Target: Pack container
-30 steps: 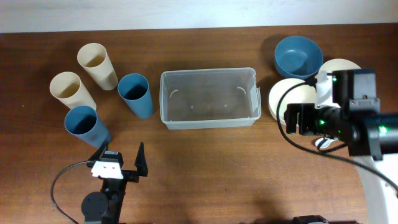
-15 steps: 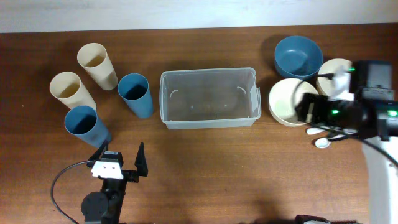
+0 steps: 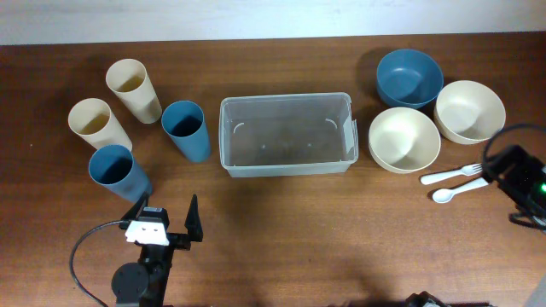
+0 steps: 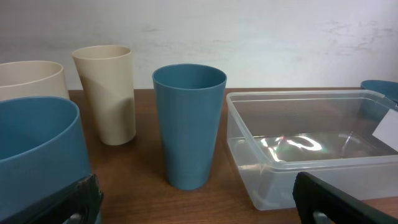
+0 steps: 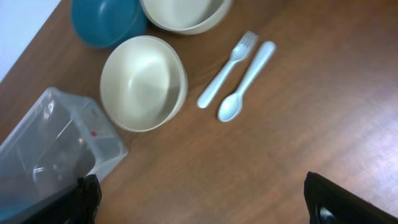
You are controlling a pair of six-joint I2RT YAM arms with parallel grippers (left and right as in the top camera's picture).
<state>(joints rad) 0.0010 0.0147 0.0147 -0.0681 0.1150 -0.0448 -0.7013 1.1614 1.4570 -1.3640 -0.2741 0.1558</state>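
Note:
The clear plastic container (image 3: 286,136) stands empty at the table's middle. It also shows in the left wrist view (image 4: 311,149) and the right wrist view (image 5: 50,149). My left gripper (image 3: 165,228) is open and empty near the front edge, left of the container; its fingers (image 4: 199,202) frame the wood in front of a blue cup (image 4: 188,124). My right arm (image 3: 522,181) is at the right edge. My right gripper (image 5: 199,199) is open and empty above bare wood, apart from the bowls.
Two cream cups (image 3: 134,89) (image 3: 98,124) and two blue cups (image 3: 186,130) (image 3: 118,170) stand left of the container. A blue bowl (image 3: 409,77) and two cream bowls (image 3: 403,139) (image 3: 470,111) sit to its right. A white fork (image 3: 454,174) and spoon (image 3: 459,193) lie beside them.
My right arm has pulled back from over the bowls to the table's right edge, uncovering the bowls, fork and spoon. The left arm has not moved.

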